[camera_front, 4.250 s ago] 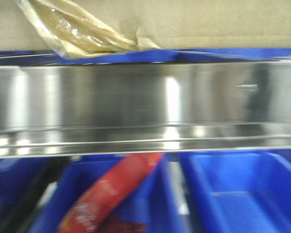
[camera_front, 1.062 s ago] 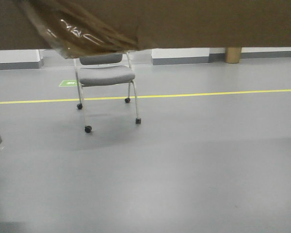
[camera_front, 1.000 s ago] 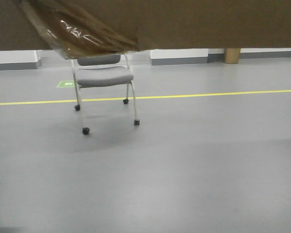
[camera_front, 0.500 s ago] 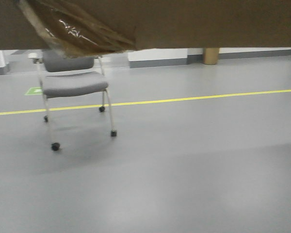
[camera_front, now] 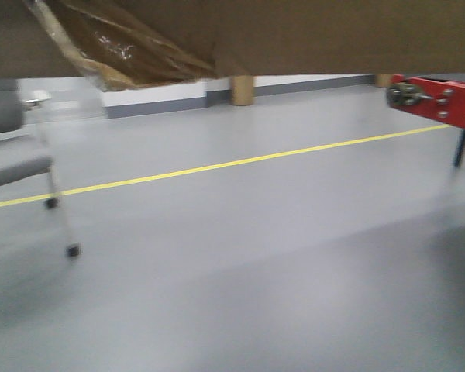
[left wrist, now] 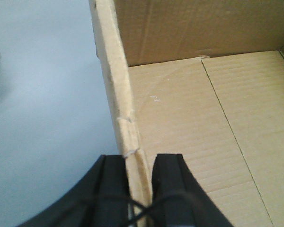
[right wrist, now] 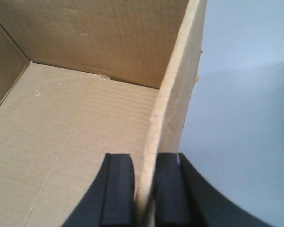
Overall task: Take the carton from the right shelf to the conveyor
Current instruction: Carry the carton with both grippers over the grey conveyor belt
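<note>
We count one carton (left wrist: pixel 194 118), open at the top, and two end effectors gripping it. Its inside shows bare corrugated cardboard: a floor with one seam running along it, and plain walls.

The left end effector (left wrist: pixel 137 165) is closed almost fully on the carton's left wall. One black finger (left wrist: pixel 114 172) is outside and the other inside, with the creased upper edge pinched between them. The right end effector (right wrist: pixel 144 165) grips the opposite wall the same way, one finger (right wrist: pixel 118 184) inside the carton and one outside, with only the cardboard's thickness between them.

The carton hangs between the two arms above a grey floor (camera_front: pixel 240 256). In the front view its brown underside fills the top of the picture. One wad of glossy tan tape (camera_front: pixel 116 46) hangs from it at the upper left.

At the right edge, just under the carton's lower edge, we see one red bolted end of the conveyor (camera_front: pixel 442 94) and one dark leg below it. The belt itself is out of view.

On the floor we also count one yellow line (camera_front: pixel 217 165), one grey chair (camera_front: pixel 12 159) cut off at the left, and two tan cylinders (camera_front: pixel 242 89) standing by the wall.
</note>
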You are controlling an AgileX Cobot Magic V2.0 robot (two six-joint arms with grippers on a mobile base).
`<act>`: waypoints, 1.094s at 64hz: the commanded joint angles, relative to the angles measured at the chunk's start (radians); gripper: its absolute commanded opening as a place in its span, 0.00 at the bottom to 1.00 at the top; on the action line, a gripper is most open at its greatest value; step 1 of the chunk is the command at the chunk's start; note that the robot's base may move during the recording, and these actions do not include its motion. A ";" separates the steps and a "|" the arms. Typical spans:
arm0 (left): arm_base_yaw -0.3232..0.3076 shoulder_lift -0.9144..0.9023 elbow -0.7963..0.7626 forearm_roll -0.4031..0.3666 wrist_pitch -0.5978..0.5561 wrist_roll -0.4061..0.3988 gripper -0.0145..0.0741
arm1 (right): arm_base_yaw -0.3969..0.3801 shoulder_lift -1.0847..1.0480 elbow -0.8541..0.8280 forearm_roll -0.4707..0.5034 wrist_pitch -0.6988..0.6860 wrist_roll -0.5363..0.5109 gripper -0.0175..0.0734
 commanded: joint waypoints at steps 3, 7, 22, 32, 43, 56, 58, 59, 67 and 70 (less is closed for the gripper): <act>0.003 -0.015 -0.004 0.067 -0.004 0.006 0.15 | -0.007 -0.016 -0.004 -0.061 -0.031 -0.020 0.12; 0.003 -0.015 -0.004 0.069 -0.004 0.006 0.15 | -0.007 -0.016 -0.004 -0.061 -0.031 -0.020 0.12; 0.003 -0.015 -0.004 0.078 -0.004 0.006 0.15 | -0.007 -0.016 -0.004 -0.059 -0.033 -0.020 0.12; 0.003 -0.015 -0.004 0.126 -0.004 0.006 0.15 | -0.007 -0.016 -0.004 -0.059 -0.062 -0.020 0.12; 0.003 -0.015 -0.004 0.184 -0.004 0.006 0.15 | -0.007 -0.016 -0.004 -0.059 -0.094 -0.020 0.12; 0.003 -0.015 -0.004 0.282 -0.004 0.006 0.15 | -0.007 -0.016 -0.004 -0.059 -0.106 -0.020 0.12; 0.003 -0.015 -0.004 0.298 -0.004 0.006 0.15 | -0.007 -0.016 -0.004 -0.059 -0.106 -0.020 0.12; 0.003 -0.015 -0.004 0.305 -0.004 0.006 0.15 | -0.007 -0.016 -0.004 -0.059 -0.106 -0.020 0.12; 0.003 -0.015 -0.004 0.341 -0.004 0.006 0.15 | -0.007 -0.016 -0.004 -0.059 -0.106 -0.020 0.12; 0.003 -0.015 -0.004 0.349 -0.004 0.006 0.15 | -0.007 -0.016 -0.004 -0.059 -0.106 -0.020 0.12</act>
